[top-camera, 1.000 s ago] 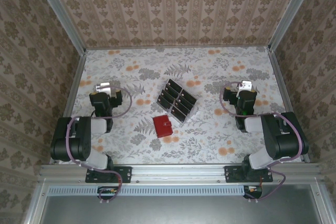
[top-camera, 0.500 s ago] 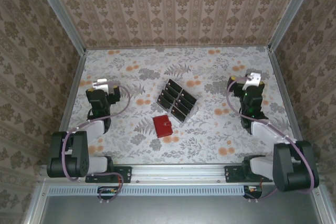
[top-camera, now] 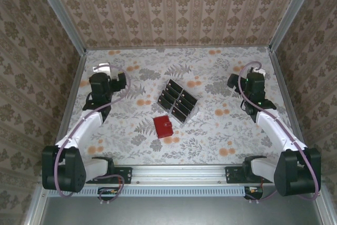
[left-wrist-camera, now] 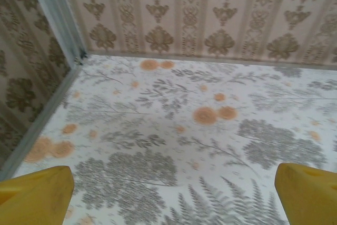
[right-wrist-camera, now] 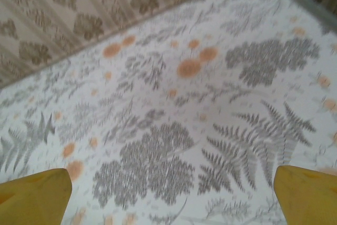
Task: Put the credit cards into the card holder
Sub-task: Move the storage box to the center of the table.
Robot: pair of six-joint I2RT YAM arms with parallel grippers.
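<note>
Red card holder (top-camera: 163, 126) lies beside tray (top-camera: 194, 104) of credit cards (top-camera: 181, 110) (left gripper (left-wrist-camera: 174, 196) and right gripper (right-wrist-camera: 171, 196) spread wide).

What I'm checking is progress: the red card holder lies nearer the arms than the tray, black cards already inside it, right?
No: the top external view shows the credit cards in the clear tray, not the card holder; the rest holds.

Overhead view looks down; wrist views skim the shared table (top-camera: 221, 130).
</note>
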